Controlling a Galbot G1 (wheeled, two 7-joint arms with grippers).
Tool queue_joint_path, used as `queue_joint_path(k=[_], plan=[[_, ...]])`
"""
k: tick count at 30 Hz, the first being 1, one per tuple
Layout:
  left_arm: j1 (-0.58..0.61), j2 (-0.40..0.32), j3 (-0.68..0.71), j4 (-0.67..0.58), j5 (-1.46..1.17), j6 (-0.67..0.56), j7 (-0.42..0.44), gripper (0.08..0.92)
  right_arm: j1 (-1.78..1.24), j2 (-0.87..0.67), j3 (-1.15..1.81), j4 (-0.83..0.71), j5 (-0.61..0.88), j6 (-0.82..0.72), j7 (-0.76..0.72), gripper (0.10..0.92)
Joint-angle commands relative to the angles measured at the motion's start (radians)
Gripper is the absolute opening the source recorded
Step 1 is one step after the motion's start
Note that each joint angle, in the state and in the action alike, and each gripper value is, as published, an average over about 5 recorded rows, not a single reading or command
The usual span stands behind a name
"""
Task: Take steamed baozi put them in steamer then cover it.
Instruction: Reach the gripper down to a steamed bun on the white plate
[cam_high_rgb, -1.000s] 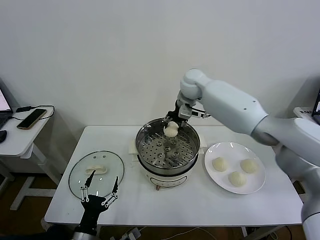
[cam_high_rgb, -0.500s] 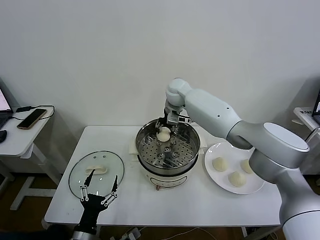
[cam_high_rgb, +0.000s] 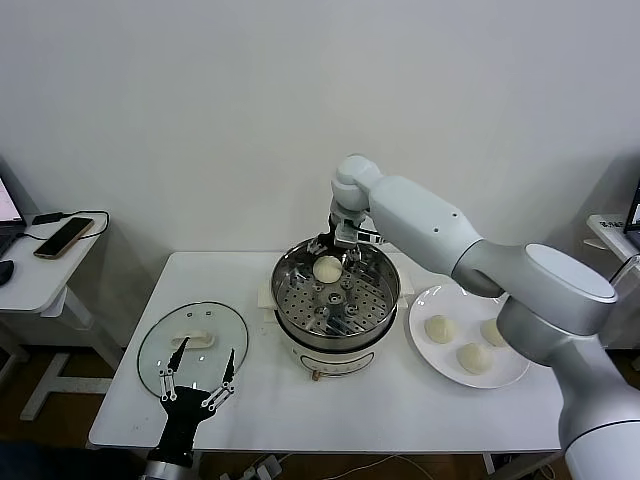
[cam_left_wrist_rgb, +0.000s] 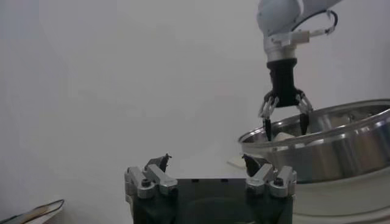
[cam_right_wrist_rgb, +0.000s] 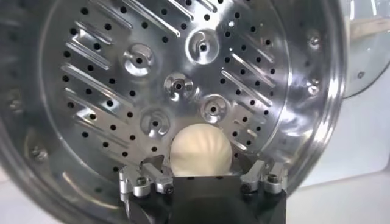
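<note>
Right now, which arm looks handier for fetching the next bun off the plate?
The right. Its gripper hangs open over the steamer, beside the plate holding three buns. The left gripper waits by the lid.

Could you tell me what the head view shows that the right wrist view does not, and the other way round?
Only the head view shows the white plate with three steamed baozi, the whole glass lid lying on the table, and the idle left end effector near the front edge. Only the right wrist view shows the perforated tray up close and the pleats on the one baozi in it. Both share the steamer, that baozi and the open right end effector.
</note>
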Motion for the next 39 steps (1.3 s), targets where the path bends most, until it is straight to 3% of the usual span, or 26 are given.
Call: queue_joint_path(k=[1,8,15,25,39], plan=[[-0.012,0.002,0.004,0.003,0.003,0.008,0.001,0.823,0.144,-0.267,-0.086,0.19,0.419,-0.389,-0.133,0.823],[-0.017,0.004,0.011,0.002,0.007,0.01,0.002,0.823,0.203,-0.494,-0.205,0.164,0.67,-0.702,-0.101,0.823],[-0.025,0.003,0.018,0.002,0.008,0.012,0.002,0.823,0.127,-0.602,-0.308,0.124,0.746,-0.798,-0.048,0.823],[-0.022,0.001,0.016,-0.002,0.008,0.014,-0.001,0.823,-0.076,-0.556,-0.268,0.013,0.693,-0.808,0.046,0.823],[-0.021,-0.002,0.014,0.003,0.008,0.015,-0.003,0.823,-0.208,-0.428,-0.181,-0.091,0.631,-0.8,0.058,0.823]])
